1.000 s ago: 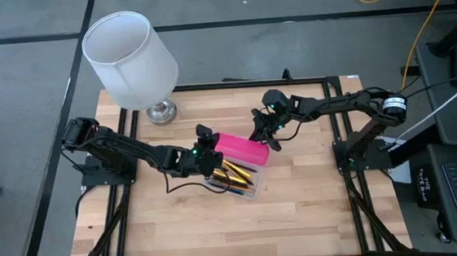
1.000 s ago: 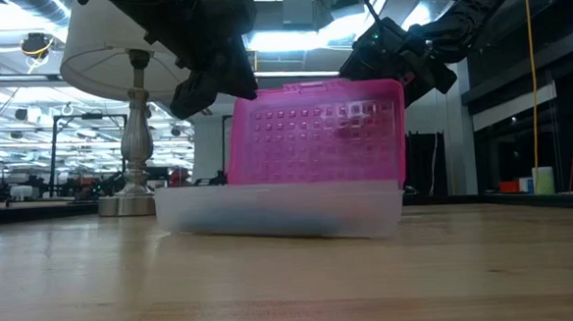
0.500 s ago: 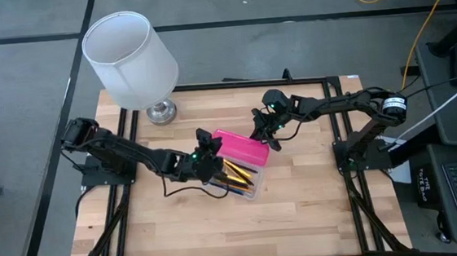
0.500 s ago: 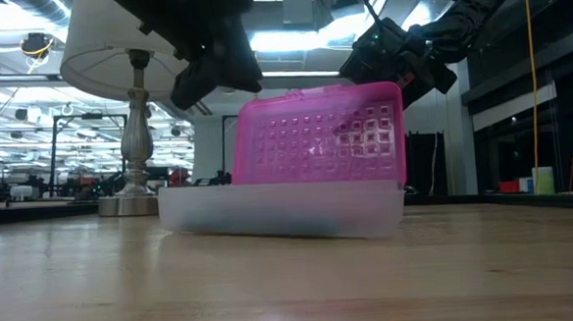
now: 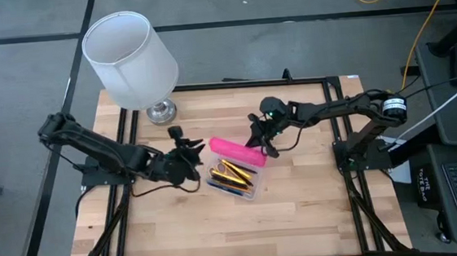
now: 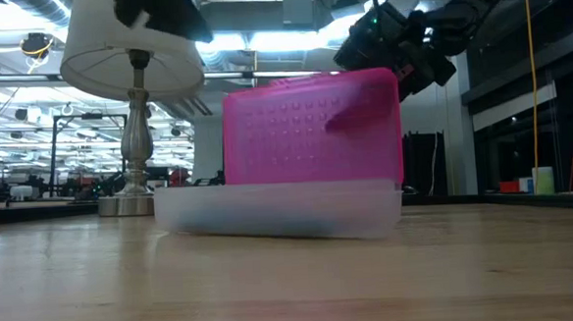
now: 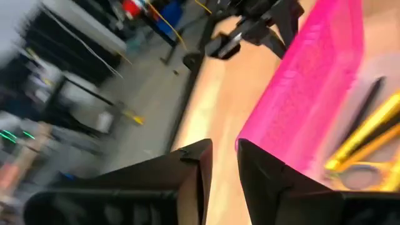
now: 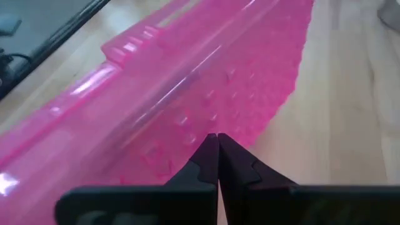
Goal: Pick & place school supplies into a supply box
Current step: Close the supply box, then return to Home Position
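- The right gripper (image 5: 260, 146) has its jaws pressed together with nothing between them; in the right wrist view the two dark fingers (image 8: 212, 164) meet tip to tip, right up against the ribbed outer face of the hot-pink lid (image 8: 206, 94).
- The right arm (image 5: 333, 107) reaches from the table's right edge toward the middle, its wrist bent down so the gripper sits at the lid's far side.
- The left gripper (image 5: 188, 150) has its jaws a narrow gap apart and holds nothing; the left wrist view shows a slim slot between its fingers (image 7: 187, 181), with the lid beyond them and not touched.
- The left arm (image 5: 99, 150) stretches high from the table's left edge, its gripper just beside the supply box (image 5: 234, 177) on the box's left.
- The supply box rests near the middle of the table (image 5: 300, 212), its clear base flat on the wood and its lid standing nearly upright (image 6: 312, 130).
- Yellow and dark pens and pencils (image 5: 231, 175) lie inside the base.
- A white lamp (image 5: 131, 60) stands at the table's far left corner.
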You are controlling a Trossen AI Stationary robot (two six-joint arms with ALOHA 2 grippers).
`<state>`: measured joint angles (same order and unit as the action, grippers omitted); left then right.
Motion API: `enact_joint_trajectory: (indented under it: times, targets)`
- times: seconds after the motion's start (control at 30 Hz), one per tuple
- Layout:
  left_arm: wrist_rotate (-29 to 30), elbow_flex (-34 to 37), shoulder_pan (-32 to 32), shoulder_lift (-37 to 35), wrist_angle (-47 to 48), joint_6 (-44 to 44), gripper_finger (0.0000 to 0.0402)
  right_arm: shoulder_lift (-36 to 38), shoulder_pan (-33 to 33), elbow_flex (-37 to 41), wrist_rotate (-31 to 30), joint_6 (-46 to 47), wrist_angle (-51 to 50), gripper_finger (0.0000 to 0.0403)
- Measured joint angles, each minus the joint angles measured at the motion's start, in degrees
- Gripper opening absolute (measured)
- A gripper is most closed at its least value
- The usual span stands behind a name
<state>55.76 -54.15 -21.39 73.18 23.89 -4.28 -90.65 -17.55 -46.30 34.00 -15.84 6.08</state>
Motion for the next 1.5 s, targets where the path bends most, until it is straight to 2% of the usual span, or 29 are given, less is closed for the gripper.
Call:
enact_joint_trajectory:
  times: [0.17,0.5,0.73,0.9,1.07,1.17,1.4,1.5]
  targets:
    - [-4.43,0.0,0.0,-3.85,6.16,12.22,0.0058,0.0,4.23,-1.8,-1.29,-1.15,-0.36,0.0003]
    - [-4.9,0.0,0.58,-4.23,13.37,26.95,0.0047,-0.16,10.84,-3.16,-1.4,1.11,-0.27,0.0003]
    - [-6.49,0.25,0.44,-4.21,15.49,30.72,0.0048,-1.05,14.24,-3.16,-1.4,0.42,0.01,0.0003]
    - [-6.25,4.21,0.44,-4.67,13.98,31.55,0.004,2.87,12.96,-3.16,-3.93,0.32,-5.96,0.0003]
    - [-6.57,11.18,-0.51,-7.45,8.3,32.82,0.0026,9.19,10.46,-3.16,-12.01,-1.57,-11.78,0.0003]
    - [-7.08,15.9,-1.61,-10.33,1.29,29.83,0.0018,12.62,9.04,-3.16,-15.32,-3.87,-14.15,0.0003]
    - [-19.75,29.04,0.0,-18.93,-21.45,17.14,0.0002,15.32,6.19,-2.96,-15.99,-6.77,-14.62,0.0004]
    - [-23.78,35.38,2.08,-22.25,-31.3,13.47,0.0001,15.37,5.38,0.29,-15.87,-6.8,-11.04,0.0004]
